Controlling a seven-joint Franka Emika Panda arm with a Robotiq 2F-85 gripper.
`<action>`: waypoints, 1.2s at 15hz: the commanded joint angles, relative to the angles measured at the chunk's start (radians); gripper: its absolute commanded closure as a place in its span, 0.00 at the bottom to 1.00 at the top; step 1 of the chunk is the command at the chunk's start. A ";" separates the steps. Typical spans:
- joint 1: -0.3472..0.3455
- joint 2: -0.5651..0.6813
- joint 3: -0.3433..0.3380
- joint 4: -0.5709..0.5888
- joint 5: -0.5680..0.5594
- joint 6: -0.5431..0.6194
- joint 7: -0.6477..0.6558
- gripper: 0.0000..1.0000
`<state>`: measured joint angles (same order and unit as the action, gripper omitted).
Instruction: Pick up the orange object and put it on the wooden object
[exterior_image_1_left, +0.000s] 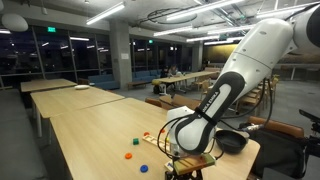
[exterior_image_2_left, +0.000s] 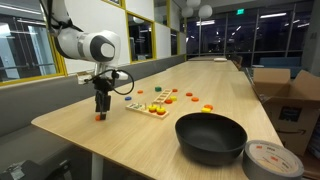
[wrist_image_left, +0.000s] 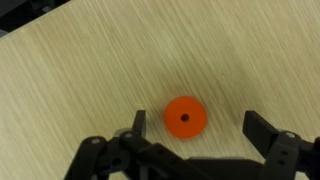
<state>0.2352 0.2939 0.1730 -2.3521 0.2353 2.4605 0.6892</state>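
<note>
The orange object (wrist_image_left: 185, 117) is a flat round disc with a small centre hole, lying on the pale wood-grain table. In the wrist view my gripper (wrist_image_left: 200, 128) is open and hangs right over the disc, which lies between the two black fingers, nearer the left one and touching neither. In an exterior view the gripper (exterior_image_2_left: 101, 108) points straight down near the table's front corner, with the orange object (exterior_image_2_left: 99, 117) just under it. The wooden object (exterior_image_2_left: 145, 106), a pale block with coloured pegs, lies a short way to the right of the gripper.
Loose coloured pieces (exterior_image_2_left: 185, 98) lie scattered beyond the block. A black bowl (exterior_image_2_left: 211, 137) and a round tin (exterior_image_2_left: 272, 158) stand near the table's front edge. A cardboard box (exterior_image_2_left: 290, 95) sits off the right side. The table edge runs close behind the gripper.
</note>
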 joint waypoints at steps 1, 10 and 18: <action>0.013 -0.005 -0.011 -0.015 0.010 0.024 0.016 0.00; 0.011 -0.024 -0.004 -0.068 0.054 0.109 0.021 0.00; 0.025 -0.058 -0.013 -0.134 0.062 0.241 0.123 0.00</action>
<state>0.2386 0.2650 0.1729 -2.4438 0.2978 2.6216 0.7633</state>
